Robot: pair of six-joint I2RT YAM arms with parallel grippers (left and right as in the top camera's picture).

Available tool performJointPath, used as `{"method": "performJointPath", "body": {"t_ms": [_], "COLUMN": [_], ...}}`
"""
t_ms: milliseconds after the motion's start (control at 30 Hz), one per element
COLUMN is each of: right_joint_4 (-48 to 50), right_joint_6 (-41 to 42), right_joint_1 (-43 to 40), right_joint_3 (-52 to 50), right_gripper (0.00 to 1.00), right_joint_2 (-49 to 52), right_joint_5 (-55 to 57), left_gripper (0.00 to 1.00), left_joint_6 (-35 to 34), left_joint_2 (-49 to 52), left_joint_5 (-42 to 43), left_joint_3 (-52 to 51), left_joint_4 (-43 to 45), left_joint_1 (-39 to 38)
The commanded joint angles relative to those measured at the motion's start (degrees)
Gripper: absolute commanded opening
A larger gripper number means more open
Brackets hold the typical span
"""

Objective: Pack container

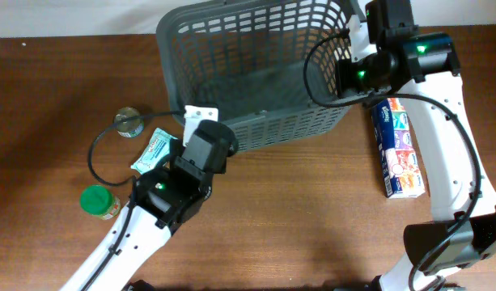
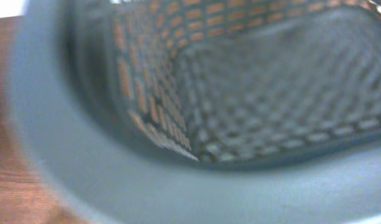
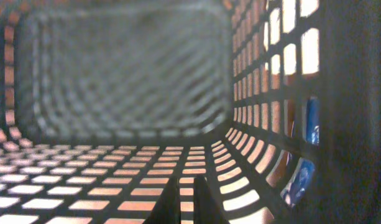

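Your basket (image 1: 288, 128) sits at the far middle of the bench (image 1: 312, 234), its opening up and its floor bare. Your left end effector (image 1: 201, 118) is at the basket's near-left corner, right against the rim. The left wrist camera shows only a blurred sweep of that rim (image 2: 84, 177) and the lattice inside, with no fingers in view, so you cannot tell whether the gripper is open or closed. Your right end effector (image 1: 354, 40) is at the basket's far-right edge. Its wrist camera looks along the inside of the lattice wall (image 3: 265, 93), and this gripper is closed. A long printed carton (image 1: 397, 149) lies flat on the bench just outside the right wall, under your right arm, and it shows blue through the slots (image 3: 311, 121). To the left of the basket are a tin can (image 1: 129, 121), a teal packet (image 1: 154, 149) just beside your left arm, and a green-lidded jar (image 1: 98, 202) nearer you. A black cable (image 1: 98, 145) loops from the left arm past the can and the packet.
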Motion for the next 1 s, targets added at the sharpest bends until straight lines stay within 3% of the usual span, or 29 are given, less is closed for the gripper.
{"method": "performJointPath", "body": {"t_ms": [0, 300, 567, 667, 767, 967], "right_joint_4": [-1.55, -4.52, -6.49, -5.7, -5.01, -3.93], "right_joint_6": [-0.42, 0.48, 0.85, 1.33, 1.31, 1.18], "right_joint_1": [1.66, 2.64, -5.05, -11.08, -18.51, -25.38], "right_joint_3": [0.79, 7.19, 21.7, 21.55, 21.55, 21.55], "right_gripper": [0.04, 0.04, 0.04, 0.04, 0.04, 0.04], "right_joint_2": [-1.55, -3.28, -4.42, -3.54, -0.17, 7.48], "right_joint_5": [0.66, 0.72, 1.38, 0.37, -8.24, -19.08], "left_gripper": [0.02, 0.02, 0.02, 0.02, 0.02, 0.02], "left_joint_6": [1.95, 2.25, 5.92, 5.9, 5.88, 5.88], "left_joint_2": [0.35, -2.19, -12.63, -14.73, -15.43, -14.97], "left_joint_5": [-1.33, -2.05, -12.04, -10.19, -3.37, 3.98], "left_joint_3": [0.59, 2.58, 8.87, 8.87, 8.87, 8.87], "left_joint_4": [1.18, -0.74, -2.97, -3.87, -4.5, -4.7], "left_joint_1": [1.79, 2.51, 4.2, 8.0, 13.62, 19.52]}}
